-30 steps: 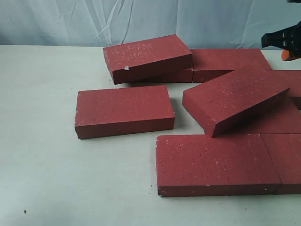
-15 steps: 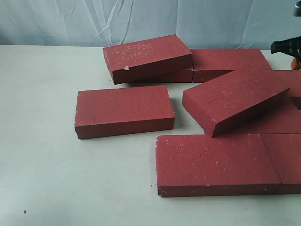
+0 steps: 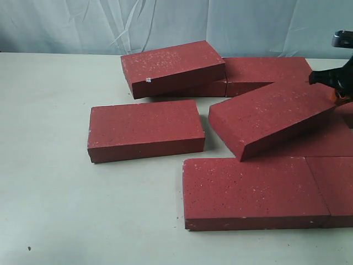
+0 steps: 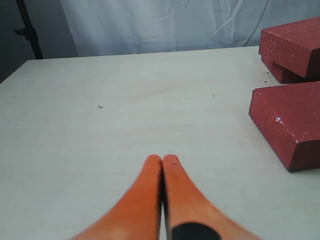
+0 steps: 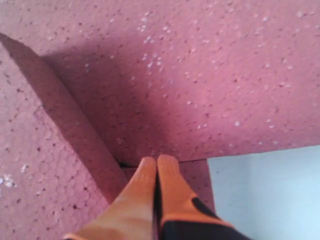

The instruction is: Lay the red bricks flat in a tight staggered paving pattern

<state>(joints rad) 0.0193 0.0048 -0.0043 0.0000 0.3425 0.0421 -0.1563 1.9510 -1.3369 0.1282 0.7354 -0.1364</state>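
Mostly flat red bricks (image 3: pixel 146 130), gritty, pale-speckled; left pincer (image 4: pixel 162 160), right pincer (image 5: pixel 157 161) tips together.

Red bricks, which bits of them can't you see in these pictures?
Exterior view: the bottom brick is mostly hidden under the chipped brick.
Exterior view: the frame edge cuts off the front right brick, so the full count is unclear.
Exterior view: the right gripper is mostly out of frame.
Right wrist view: too close to tell which brick the big brick face belongs to.
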